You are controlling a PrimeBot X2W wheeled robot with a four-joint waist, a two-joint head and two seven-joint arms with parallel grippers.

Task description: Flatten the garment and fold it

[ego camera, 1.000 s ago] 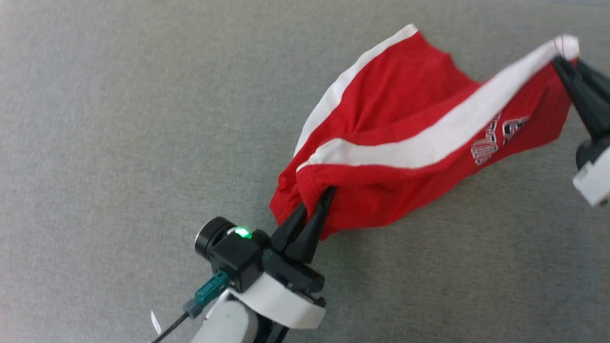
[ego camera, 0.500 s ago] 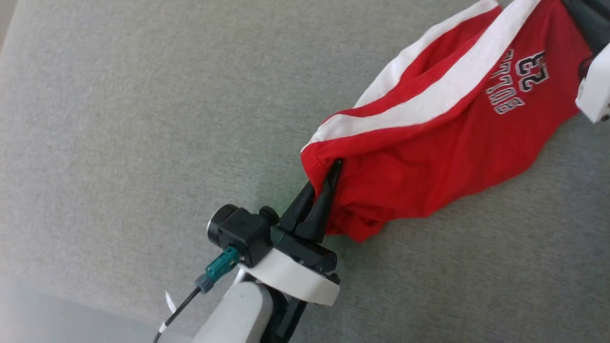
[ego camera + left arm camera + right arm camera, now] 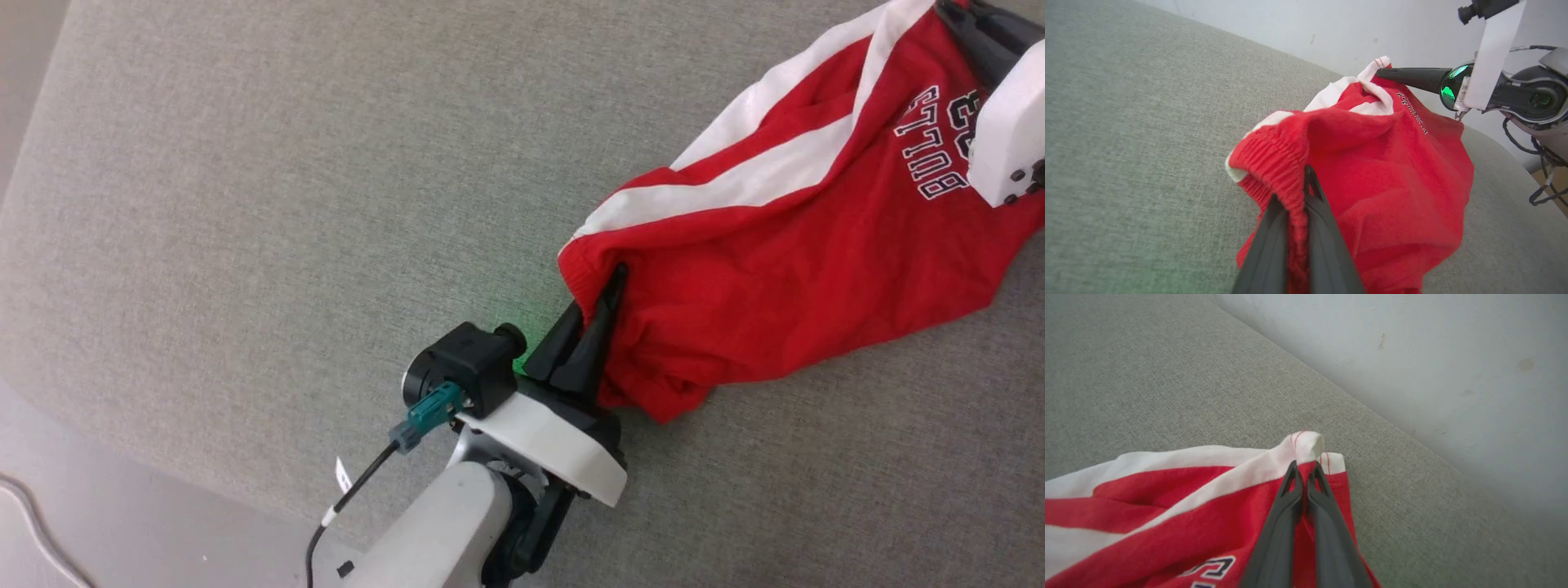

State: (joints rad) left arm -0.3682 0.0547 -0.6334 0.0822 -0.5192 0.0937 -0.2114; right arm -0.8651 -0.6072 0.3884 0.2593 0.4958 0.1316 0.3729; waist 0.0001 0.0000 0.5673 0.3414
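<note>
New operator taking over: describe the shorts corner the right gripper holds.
On the grey fabric surface, find the red shorts. At their lettered end, the right gripper pinches the white stripe's folded hem tip with red stitching, unlike the ribbed red waistband in the left gripper.

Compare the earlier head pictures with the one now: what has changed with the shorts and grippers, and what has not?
The head camera has swung, bringing the floor into view. On the shorts, the far leg, flared out earlier, has drawn in beside the near one, and the lettering now reads clearly. Unchanged: left gripper shut on the waistband, right gripper shut on the white hem corner.
</note>
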